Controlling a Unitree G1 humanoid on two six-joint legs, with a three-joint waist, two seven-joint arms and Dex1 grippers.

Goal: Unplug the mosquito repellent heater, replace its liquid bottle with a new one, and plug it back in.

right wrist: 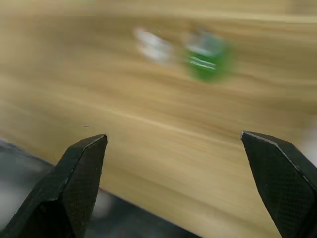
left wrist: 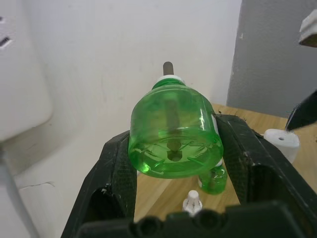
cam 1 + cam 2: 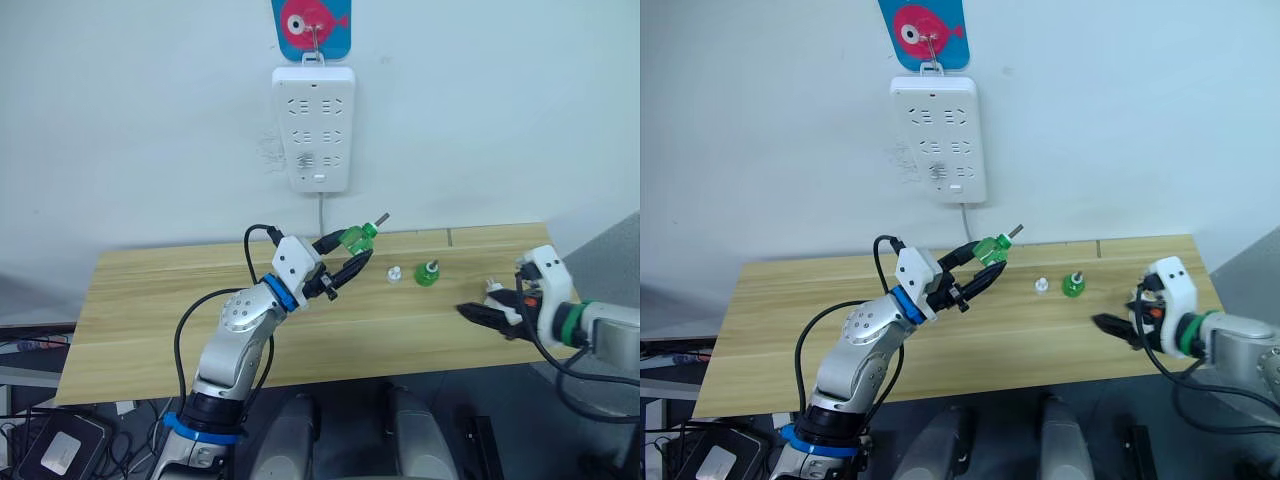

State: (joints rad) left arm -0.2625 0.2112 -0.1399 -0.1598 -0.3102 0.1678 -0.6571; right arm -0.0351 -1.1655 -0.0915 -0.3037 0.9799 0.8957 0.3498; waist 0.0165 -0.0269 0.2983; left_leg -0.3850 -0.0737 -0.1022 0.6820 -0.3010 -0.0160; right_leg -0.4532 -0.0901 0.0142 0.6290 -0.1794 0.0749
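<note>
My left gripper point(image 3: 347, 262) is raised above the middle of the wooden table point(image 3: 140, 310) and is shut on a green liquid bottle point(image 2: 173, 136), held tilted with its dark wick point(image 3: 382, 217) pointing up towards the wall. A second green bottle point(image 3: 427, 273) stands on the table beside a small white cap point(image 3: 394, 274). The white mosquito repellent heater point(image 3: 493, 290) lies on the table at the right, just behind my right gripper point(image 3: 478, 312). That gripper is moving fast, well above the table's right front part, its fingers point(image 1: 81, 173) wide open and holding nothing.
A long white power strip point(image 3: 313, 125) hangs on the wall above the table's middle, its cord running down behind the table. A blue sign with a pink fish point(image 3: 312, 28) sits above it. Cables and a box point(image 3: 60, 450) lie on the floor at left.
</note>
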